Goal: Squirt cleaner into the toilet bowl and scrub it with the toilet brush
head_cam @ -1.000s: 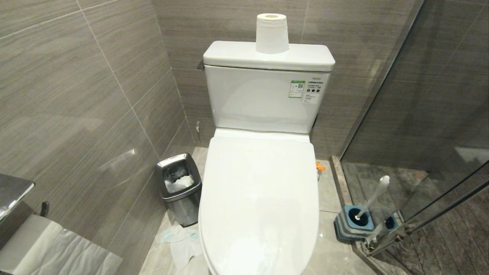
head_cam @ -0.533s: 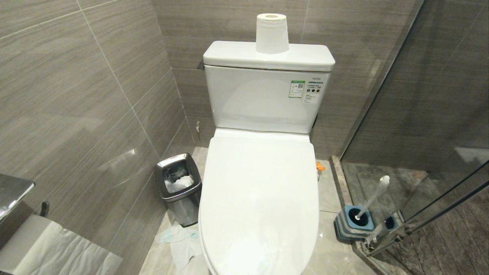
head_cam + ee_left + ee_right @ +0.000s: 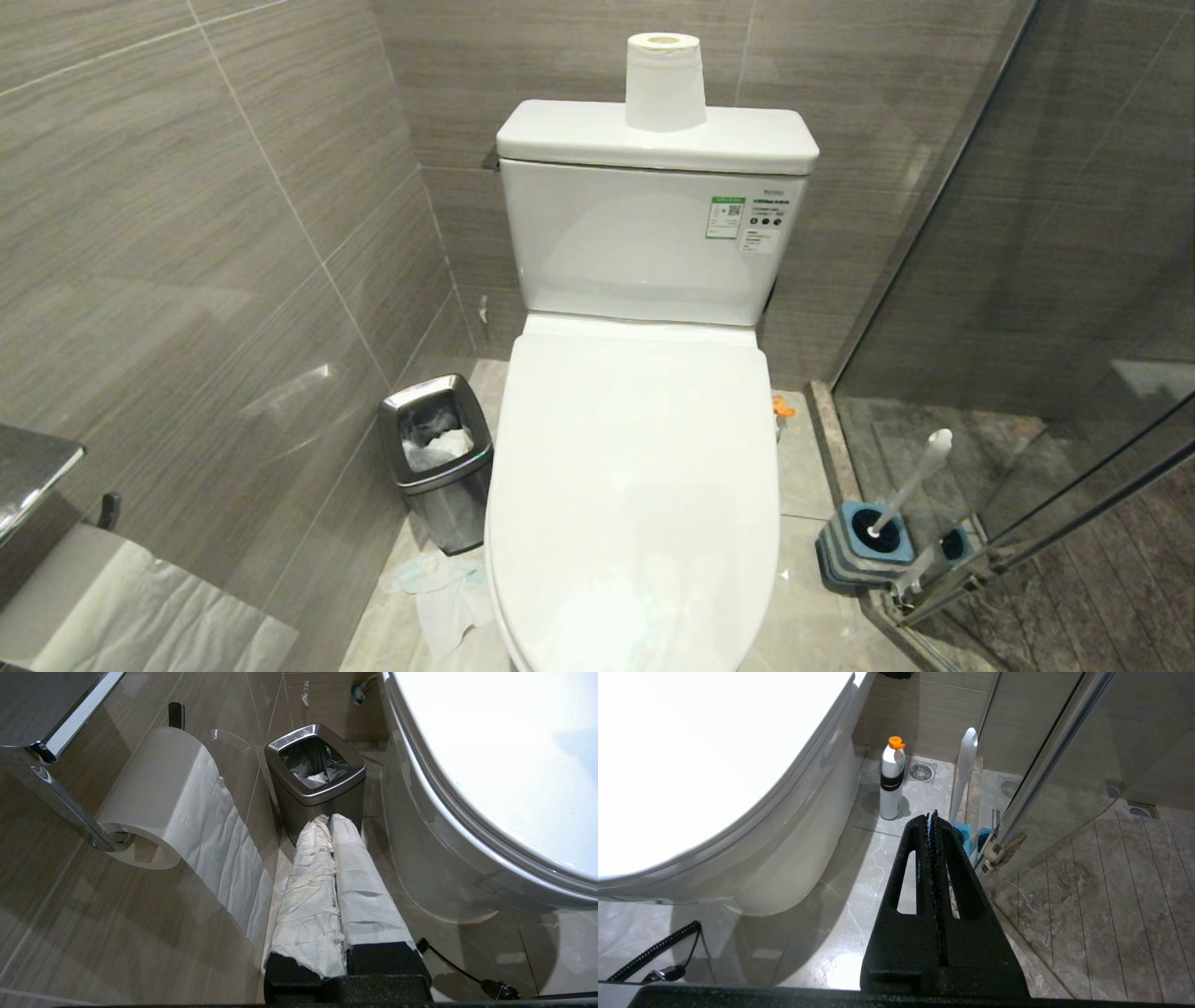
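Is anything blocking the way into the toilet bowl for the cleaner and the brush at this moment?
Yes. The white lid is shut flat over the toilet bowl, covering the whole opening. The toilet brush stands in its holder on the floor by the glass partition, untouched. Both end effectors are shut and empty: the left end effector, the right end effector.

One toilet (image 3: 635,485), one brush (image 3: 910,485), one bin (image 3: 437,462), two paper rolls (image 3: 665,82), one bottle (image 3: 892,781), two grippers (image 3: 331,826).
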Tool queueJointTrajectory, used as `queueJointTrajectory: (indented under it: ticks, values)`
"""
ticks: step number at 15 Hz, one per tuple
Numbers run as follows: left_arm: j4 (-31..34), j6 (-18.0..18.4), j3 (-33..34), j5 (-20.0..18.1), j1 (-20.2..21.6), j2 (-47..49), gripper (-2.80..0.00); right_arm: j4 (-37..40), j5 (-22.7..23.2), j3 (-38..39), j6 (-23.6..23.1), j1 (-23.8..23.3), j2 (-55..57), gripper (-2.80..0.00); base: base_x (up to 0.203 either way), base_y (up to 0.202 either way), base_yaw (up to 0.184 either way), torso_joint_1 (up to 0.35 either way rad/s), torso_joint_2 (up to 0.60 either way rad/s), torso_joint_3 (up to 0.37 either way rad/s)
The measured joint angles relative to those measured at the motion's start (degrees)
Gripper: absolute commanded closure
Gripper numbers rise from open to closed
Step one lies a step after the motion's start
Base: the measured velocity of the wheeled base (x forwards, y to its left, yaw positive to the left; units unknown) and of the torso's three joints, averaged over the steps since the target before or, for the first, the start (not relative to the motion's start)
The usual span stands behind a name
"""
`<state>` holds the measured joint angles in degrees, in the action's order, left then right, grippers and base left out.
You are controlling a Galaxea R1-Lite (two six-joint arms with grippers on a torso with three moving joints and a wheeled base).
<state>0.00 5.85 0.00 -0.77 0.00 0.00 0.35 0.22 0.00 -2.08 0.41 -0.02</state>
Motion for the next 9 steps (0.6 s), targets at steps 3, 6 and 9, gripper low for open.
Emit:
queueJointTrajectory:
  ticks: [3, 6, 9]
  values:
    - [0.0, 0.0, 0.0, 0.0, 0.0, 0.0, 0.0, 0.0, 0.0, 0.0, 0.0, 0.0, 0.0, 0.0, 0.0, 0.0, 0.0, 0.0, 0.0, 0.0]
    - [0.0, 0.0, 0.0, 0.0, 0.0, 0.0, 0.0, 0.0, 0.0, 0.0, 0.0, 0.0, 0.0, 0.0, 0.0, 0.0, 0.0, 0.0, 0.0, 0.0]
    - [0.0, 0.0, 0.0, 0.0, 0.0, 0.0, 0.0, 0.0, 0.0, 0.0, 0.0, 0.0, 0.0, 0.0, 0.0, 0.0, 0.0, 0.0, 0.0, 0.0]
